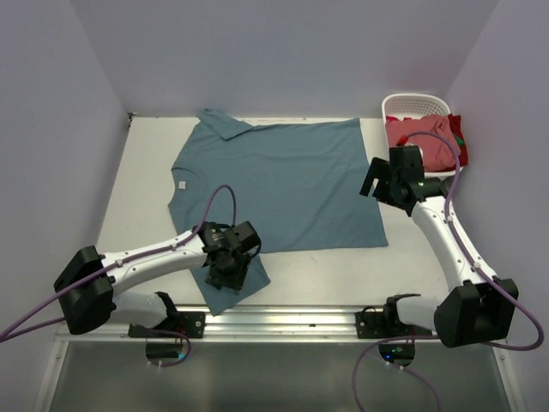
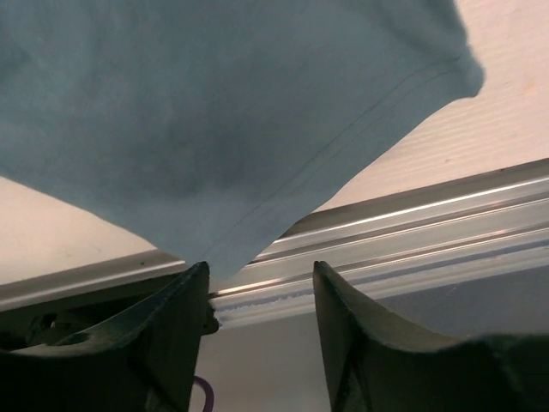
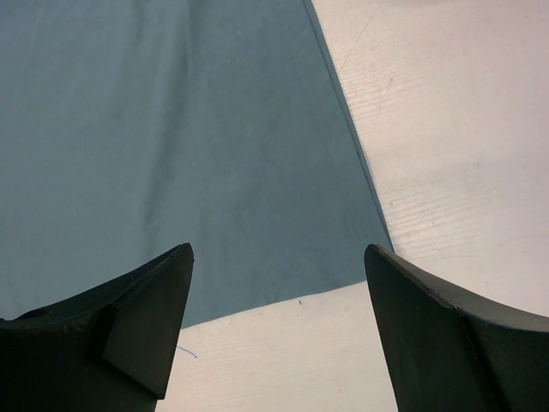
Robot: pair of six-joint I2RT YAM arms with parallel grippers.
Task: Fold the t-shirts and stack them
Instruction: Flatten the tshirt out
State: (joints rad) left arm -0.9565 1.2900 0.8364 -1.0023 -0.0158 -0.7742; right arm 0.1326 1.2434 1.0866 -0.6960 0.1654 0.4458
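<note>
White worktop (image 1: 330,275), matt and faintly ribbed in the right wrist view, enclosed on three sides by plain pale lilac walls (image 1: 283,51). A white plastic basket (image 1: 416,106) with slotted sides stands upright in the far right corner of the worktop, close against the right-hand wall. Along the near edge runs a grooved aluminium rail (image 1: 283,319), seen in the left wrist view as bright parallel bands. Nearer than the rail lies a grey, slightly reflective surface (image 1: 274,378).
</note>
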